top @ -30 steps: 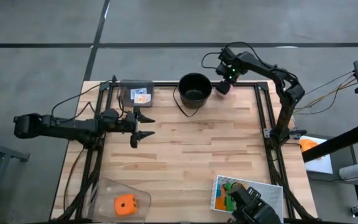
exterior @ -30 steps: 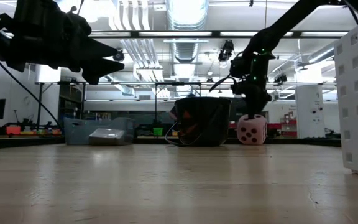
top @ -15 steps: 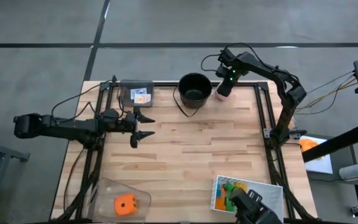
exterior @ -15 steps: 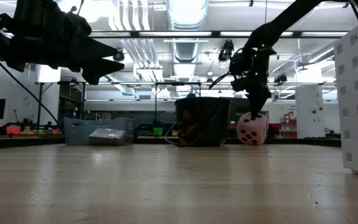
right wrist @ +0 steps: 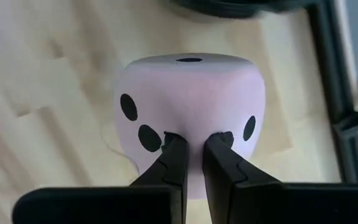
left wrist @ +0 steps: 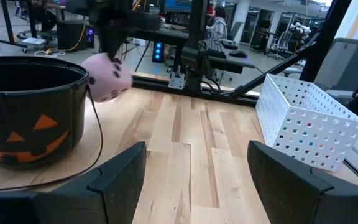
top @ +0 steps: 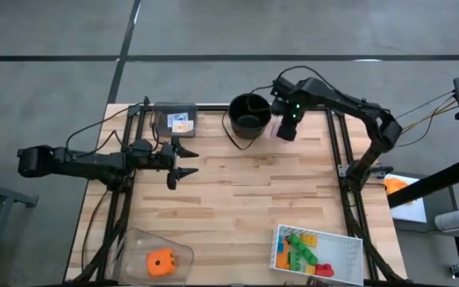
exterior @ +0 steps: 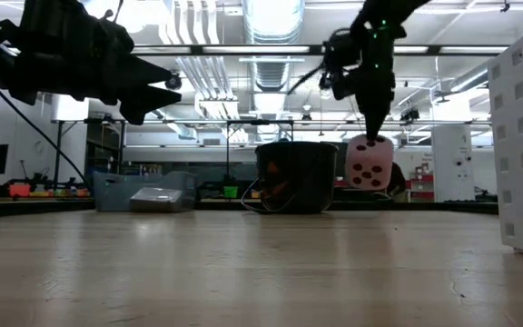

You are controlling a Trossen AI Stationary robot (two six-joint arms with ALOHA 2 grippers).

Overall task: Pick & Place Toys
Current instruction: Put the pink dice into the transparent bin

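A pink die with black dots (exterior: 369, 163) hangs in the air just right of the black bucket (top: 249, 114), and my right gripper (right wrist: 191, 140) is shut on its top. The die also shows in the left wrist view (left wrist: 107, 78), beside the bucket's rim (left wrist: 36, 68). My left gripper (top: 183, 162) stands open at the table's left side, pointing level toward the right with nothing between its fingers. An orange die (top: 161, 261) lies in a clear tray at the near left. Coloured bricks (top: 301, 249) lie in the white tray at the near right. My right gripper pinches a small bit of the pink die's upper face (right wrist: 191, 127) between its two nearly closed fingertips (right wrist: 174, 146). The fingers come from above, pointing down. The die hangs below them, clear of the table and slightly tilted.
A clear box holding small cards (top: 175, 119) stands at the far left. The white perforated tray (left wrist: 309, 127) sits at the near right corner. The bucket's wire handle (top: 231, 135) lies on the wood. The table's middle (top: 245, 191) is bare wood.
My right gripper has shut on the pink die's top, then risen and swung a little toward the table's near edge beside the bucket. The die, which stood on the table, is now lifted clear.
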